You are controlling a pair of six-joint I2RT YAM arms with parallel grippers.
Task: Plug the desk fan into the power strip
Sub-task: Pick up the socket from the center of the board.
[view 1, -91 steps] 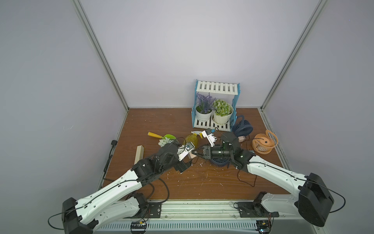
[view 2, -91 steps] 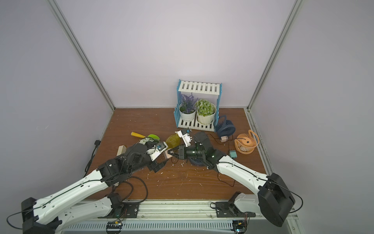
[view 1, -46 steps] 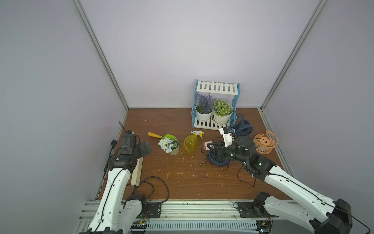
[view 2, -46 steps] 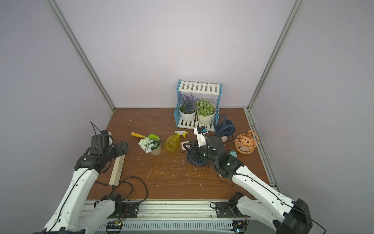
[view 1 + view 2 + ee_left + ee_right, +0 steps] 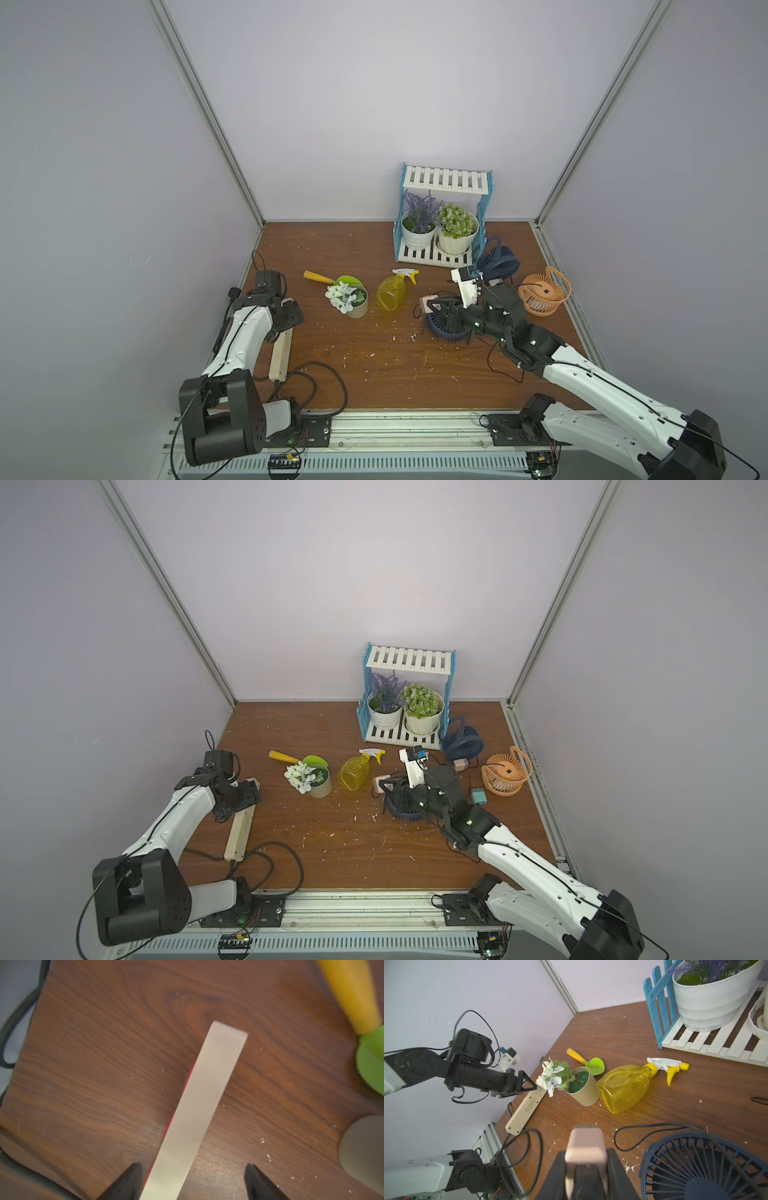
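The power strip [image 5: 280, 353] [image 5: 241, 831] lies along the table's left edge, tipped on its side, with only a red sliver showing [image 5: 197, 1105]. My left gripper [image 5: 291, 318] [image 5: 193, 1165] is open and straddles its far end. One finger is close beside the strip and the other stands apart. A dark blue desk fan [image 5: 446, 328] [image 5: 704, 1167] lies flat at centre right. Just above it, my right gripper [image 5: 432, 303] [image 5: 584, 1153] is shut on a pink plug [image 5: 584, 1142], which points toward the strip [image 5: 527, 1105].
A yellow spray bottle [image 5: 392, 291], a cup of white flowers [image 5: 353, 299] and a green trowel [image 5: 328, 278] lie between the arms. At the back stand a plant shelf [image 5: 444, 183], another blue fan [image 5: 498, 259] and an orange fan [image 5: 544, 293]. The strip's black cord [image 5: 324, 382] loops at the front.
My left arm swung from the table's middle to the strip at the left edge, and its jaws are narrowing. My right gripper drew back to the right, still holding the plug.
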